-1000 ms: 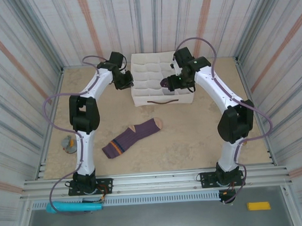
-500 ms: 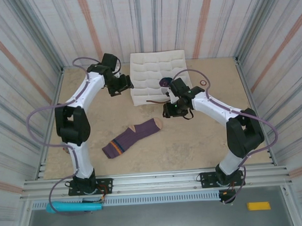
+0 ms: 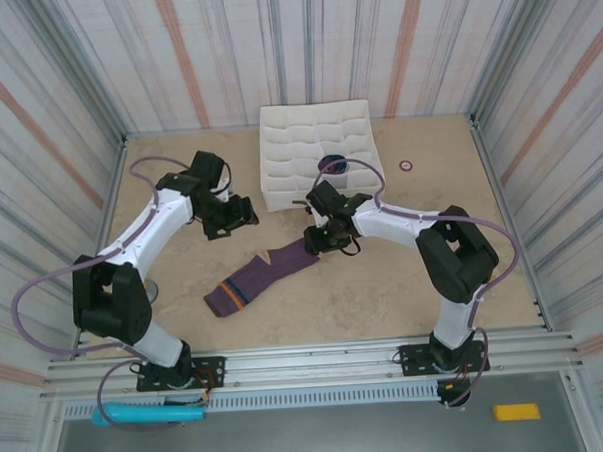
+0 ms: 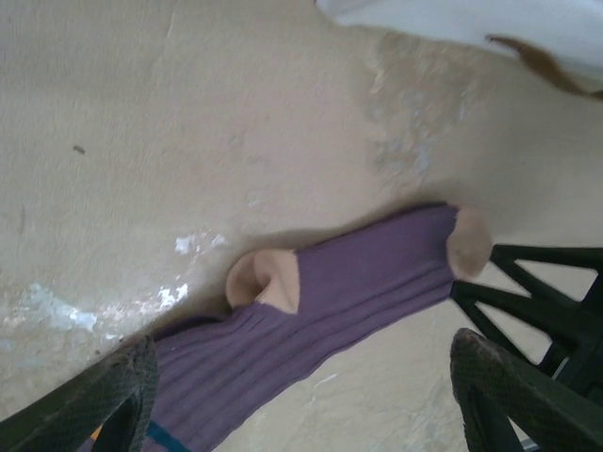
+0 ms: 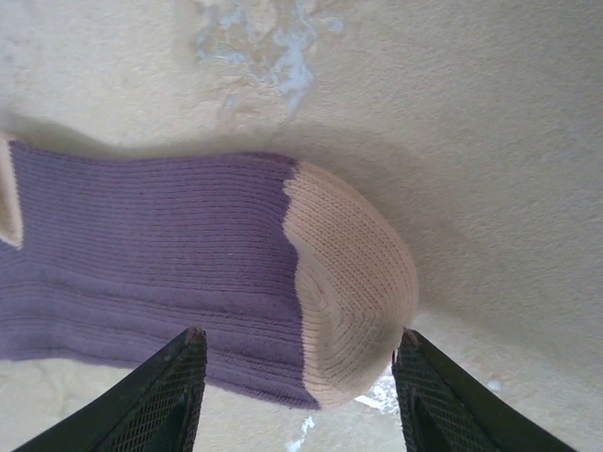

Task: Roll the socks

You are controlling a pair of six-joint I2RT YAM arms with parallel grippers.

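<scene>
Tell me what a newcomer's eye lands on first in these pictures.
The purple sock lies flat mid-table, and the right gripper is poised open astride its peach toe. Behind it stands a white compartment organizer with a dark purple bundle in one cell. The left gripper hangs open near the organizer's left front corner.

Soft, even light falls from overhead. The worktop [image 3: 404, 282] reads bright, with only faint, short shadows under the arms [image 3: 142, 233]. In the left wrist view the sock [image 4: 367, 273] casts a soft shadow toward 11 o'clock, and the left tool [image 4: 301, 386] sits dark and blurred at 5 and 7 o'clock. In the right wrist view the knit is crisp, while the right tool [image 5: 301, 348] looks slightly soft.
</scene>
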